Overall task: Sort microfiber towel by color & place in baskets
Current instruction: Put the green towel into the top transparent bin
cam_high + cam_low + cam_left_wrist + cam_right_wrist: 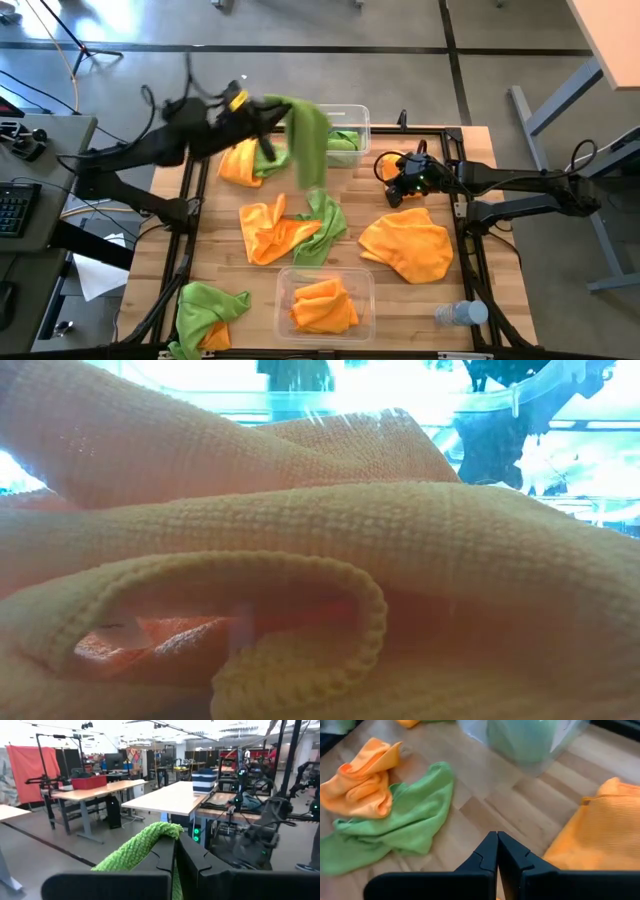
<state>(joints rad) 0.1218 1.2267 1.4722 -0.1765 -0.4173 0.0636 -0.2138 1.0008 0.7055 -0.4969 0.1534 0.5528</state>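
Right now a green towel hangs in the air at the upper middle of the high view, draped down from the left gripper, whose jaws are clamped on its top edge; the left wrist view shows the green cloth pinched between the two dark fingers. The towel's lower end dangles just beside the clear basket at the top centre, which already holds green cloth.

Below it, near the middle of the bench, an orange towel and another green towel lie tangled together. A further orange towel sits under the left arm, a large orange one lies right of centre, and a green and orange pair rests at the lower left. The second basket, at the bottom centre, holds folded orange cloth; the low view is filled with that orange weave.

The right gripper waits at the upper right of the bench, above the large orange towel, with its jaws together and holding nothing, as the right wrist view shows. A small clear bottle lies at the lower right.

The step in hand looks like carrying this green towel to the green basket. The next move calls for shifting the left gripper rightward until the cloth hangs over the basket's opening, then parting the jaws; the long trailing end could catch on the rim.
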